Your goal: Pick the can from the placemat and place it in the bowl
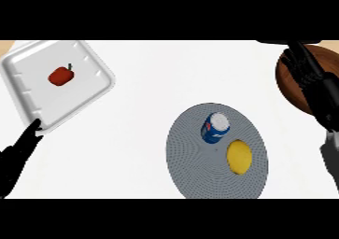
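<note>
So the right hand (316, 81) has its fingers (300, 56) stretched out straight and holding nothing, hanging over the brown bowl (290, 91) at the right edge. The blue can (215, 127) stands on the grey placemat (199, 172), just beside a yellow lemon (239, 156), well apart from that hand. Looks like the pick isn't done yet; next it needs to swing over and curl around the can. The left hand (13, 156) rests open at lower left, near the white tray (34, 98).

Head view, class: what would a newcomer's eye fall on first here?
First, the blue can standing on the round grey placemat, with a yellow lemon beside it. Next, the red pepper in the white tray at upper left. The right hand reaches over the brown bowl at the right edge.
</note>
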